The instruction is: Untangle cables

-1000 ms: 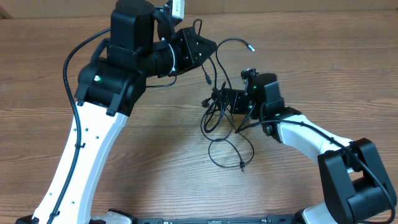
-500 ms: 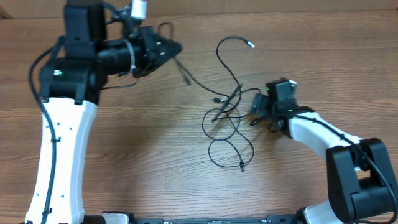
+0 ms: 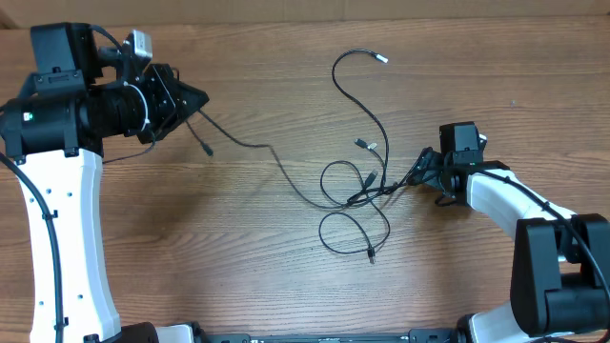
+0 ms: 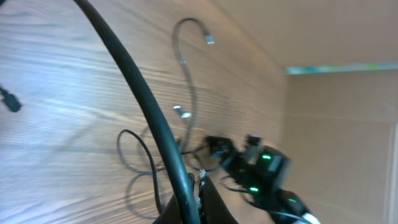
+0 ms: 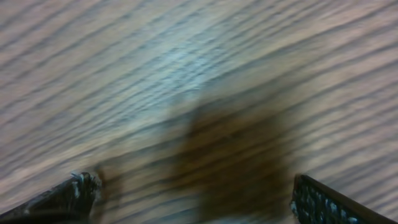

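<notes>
Now farther apart: left tool (image 3: 195, 98) tight on a cable (image 3: 250, 145), right tool (image 3: 425, 172) spread.

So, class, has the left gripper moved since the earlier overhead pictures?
Yes. The left gripper has travelled toward the table's left side, away from the lowest plug, which stayed put, dragging one cable with it.

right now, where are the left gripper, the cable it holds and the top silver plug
left gripper (image 3: 201, 98), overhead view, tip of its shut fingers
held cable (image 3: 257, 146), overhead view, mid strand right of the gripper
silver plug (image 3: 383, 58), overhead view, its metal end
</notes>
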Controlling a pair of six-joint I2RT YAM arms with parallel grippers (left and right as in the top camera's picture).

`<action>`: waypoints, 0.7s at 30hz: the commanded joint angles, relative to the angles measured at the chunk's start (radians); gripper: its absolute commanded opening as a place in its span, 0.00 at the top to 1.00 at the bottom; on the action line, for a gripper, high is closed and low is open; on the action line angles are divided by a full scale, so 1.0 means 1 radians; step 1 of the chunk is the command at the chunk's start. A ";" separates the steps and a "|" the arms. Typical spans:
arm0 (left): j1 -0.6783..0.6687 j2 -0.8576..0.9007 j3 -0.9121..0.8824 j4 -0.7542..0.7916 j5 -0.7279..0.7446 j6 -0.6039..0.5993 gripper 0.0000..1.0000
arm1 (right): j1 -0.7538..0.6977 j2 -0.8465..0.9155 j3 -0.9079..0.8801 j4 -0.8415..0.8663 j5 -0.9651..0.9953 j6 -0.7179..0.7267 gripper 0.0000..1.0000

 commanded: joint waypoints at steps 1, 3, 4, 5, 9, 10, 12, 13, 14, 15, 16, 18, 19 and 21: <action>-0.035 -0.005 -0.011 -0.002 -0.120 0.074 0.96 | -0.003 0.013 -0.003 -0.012 -0.175 0.005 0.03; -0.063 -0.004 -0.026 -0.003 -0.164 0.089 0.96 | -0.003 0.007 0.006 -0.032 -0.204 0.005 0.09; -0.077 -0.004 -0.034 -0.005 -0.196 0.095 0.95 | -0.006 -0.002 0.028 -0.069 -0.219 0.004 0.10; -0.088 -0.004 -0.039 -0.008 -0.228 0.096 0.95 | -0.007 -0.011 0.051 -0.109 -0.221 0.005 0.11; -0.138 -0.004 -0.082 -0.012 -0.354 0.095 0.95 | -0.020 -0.055 0.208 -0.346 -0.220 0.003 0.08; -0.150 -0.004 -0.097 -0.012 -0.370 0.095 0.94 | -0.022 -0.061 0.254 -0.408 -0.218 0.003 0.06; -0.172 0.001 -0.128 -0.008 -0.380 0.095 0.90 | -0.026 -0.062 0.348 -0.533 -0.217 0.002 0.01; -0.182 0.002 -0.146 -0.002 -0.380 0.095 0.89 | -0.025 -0.062 0.391 -0.592 -0.217 -0.010 0.00; -0.194 0.004 -0.171 0.010 -0.380 0.095 0.87 | -0.025 -0.062 0.425 -0.642 -0.217 -0.020 0.00; -0.204 0.005 -0.192 0.019 -0.379 0.094 0.87 | -0.025 -0.062 0.447 -0.681 -0.217 -0.023 0.00; -0.214 0.009 -0.215 0.030 -0.379 0.093 0.85 | -0.025 -0.062 0.466 -0.723 -0.217 -0.023 0.00; -0.235 0.016 -0.253 0.041 -0.379 0.092 0.81 | -0.025 -0.062 0.471 -0.776 -0.217 -0.023 0.00; -0.244 0.021 -0.265 0.041 -0.380 0.092 0.81 | -0.026 -0.061 0.471 -0.799 -0.217 -0.023 0.00; -0.261 0.035 -0.284 0.039 -0.380 0.093 0.77 | -0.025 -0.060 0.463 -0.843 -0.217 -0.023 0.00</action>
